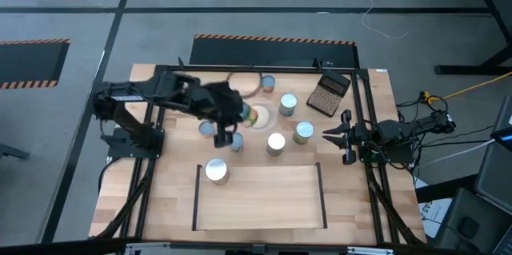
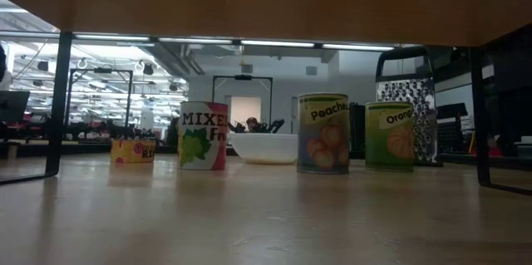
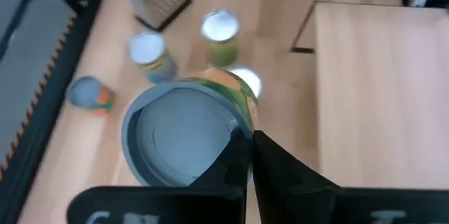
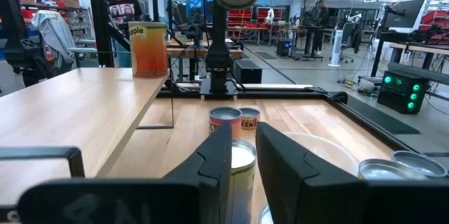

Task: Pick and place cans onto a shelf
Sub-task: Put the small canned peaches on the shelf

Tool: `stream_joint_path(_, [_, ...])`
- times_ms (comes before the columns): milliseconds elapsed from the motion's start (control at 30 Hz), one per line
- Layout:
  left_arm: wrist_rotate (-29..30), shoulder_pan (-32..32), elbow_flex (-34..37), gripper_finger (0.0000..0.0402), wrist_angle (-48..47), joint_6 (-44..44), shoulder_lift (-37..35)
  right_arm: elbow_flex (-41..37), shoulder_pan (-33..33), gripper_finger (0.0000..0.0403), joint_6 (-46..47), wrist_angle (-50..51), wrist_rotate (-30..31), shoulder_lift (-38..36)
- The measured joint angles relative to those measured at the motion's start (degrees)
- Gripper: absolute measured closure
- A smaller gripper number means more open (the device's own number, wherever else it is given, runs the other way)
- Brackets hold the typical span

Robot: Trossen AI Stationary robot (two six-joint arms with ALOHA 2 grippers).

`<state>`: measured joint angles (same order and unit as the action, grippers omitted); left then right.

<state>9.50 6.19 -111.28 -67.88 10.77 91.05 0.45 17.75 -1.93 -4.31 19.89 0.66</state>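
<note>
The can (image 3: 184, 134) is clamped by the left gripper (image 1: 226, 133); it should be kept upright and carried toward six o'clock onto the shelf (image 1: 264, 199).

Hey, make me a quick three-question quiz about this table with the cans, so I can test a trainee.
1. How many cans stand on the shelf? A: none. B: one. C: four.
2. True or false: the right pincer is holding a can.
3. Which pincer holds the lifted can off the table?

Key: 1 is B. 2 is false; it waits open at the table's right edge. 3 is the left pincer.
</note>
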Motion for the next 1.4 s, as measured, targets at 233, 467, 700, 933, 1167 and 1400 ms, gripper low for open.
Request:
stream_joint_path(233, [-3.17,5.40,-8.92,0.0401,-4.29,3.58,8.75,0.00,0.01,0.0331,0.01,-0.06,-0.01,0.16])
stream_joint_path(467, [-6.68,10.86,-12.57,0.0401,-4.97,8.55,13.91,0.00,0.01,0.0331,-0.05,-0.10,0.01,0.16])
stream_joint_path(700, [-10.58,16.15,-12.56,0.0401,-5.01,17.78,16.48,0.00,0.01,0.0331,-0.05,-0.12,0.01,0.18])
stream_joint_path(933, [-10.94,20.57,-12.63,0.0401,-3.19,24.31,19.08,0.00,0.01,0.0331,-0.05,-0.12,0.00,0.20])
stream_joint_path(1167, [-14.98,23.19,-12.52,0.0401,-1.64,26.63,22.55,-0.01,0.00,0.0331,0.08,-0.13,0.00,0.31])
stream_joint_path(1400, [-14.99,23.79,-12.52,0.0401,-2.60,26.86,23.91,-0.02,0.01,0.0331,-0.03,-0.16,0.01,0.35])
